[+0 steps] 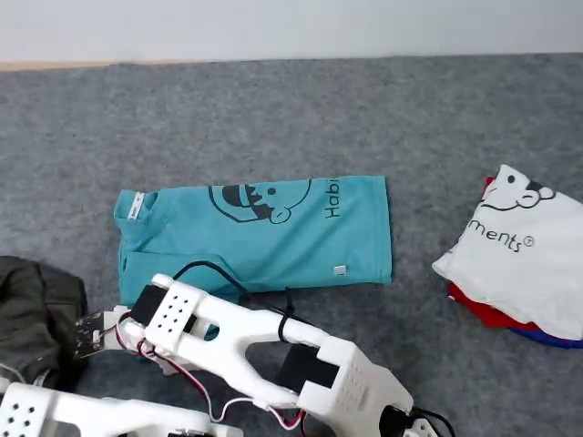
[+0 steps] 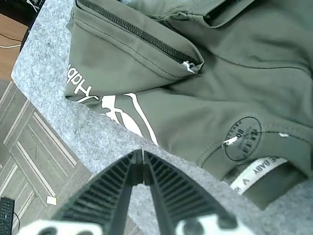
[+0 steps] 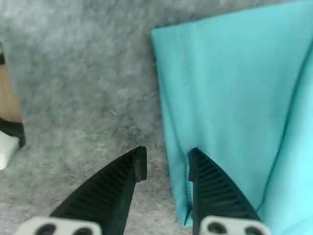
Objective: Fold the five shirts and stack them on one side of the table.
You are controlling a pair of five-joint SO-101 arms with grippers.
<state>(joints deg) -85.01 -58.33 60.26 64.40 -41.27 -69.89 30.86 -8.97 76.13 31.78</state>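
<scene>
Nearest, my right gripper [image 3: 167,164] stands half open astride the edge of the teal shirt [image 3: 234,98], placed to pinch it for folding. My left gripper [image 2: 143,164], closed on nothing, hovers beside the olive shirt [image 2: 220,98]. Farther off, folded shirts [image 1: 519,264] sit stacked.

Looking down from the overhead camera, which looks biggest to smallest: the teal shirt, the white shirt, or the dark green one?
1. teal shirt, folded into a long strip.
2. white shirt, folded and cut off by the picture's edge.
3. olive-green shirt, bunched at the edge, so its full size is unsure.
</scene>
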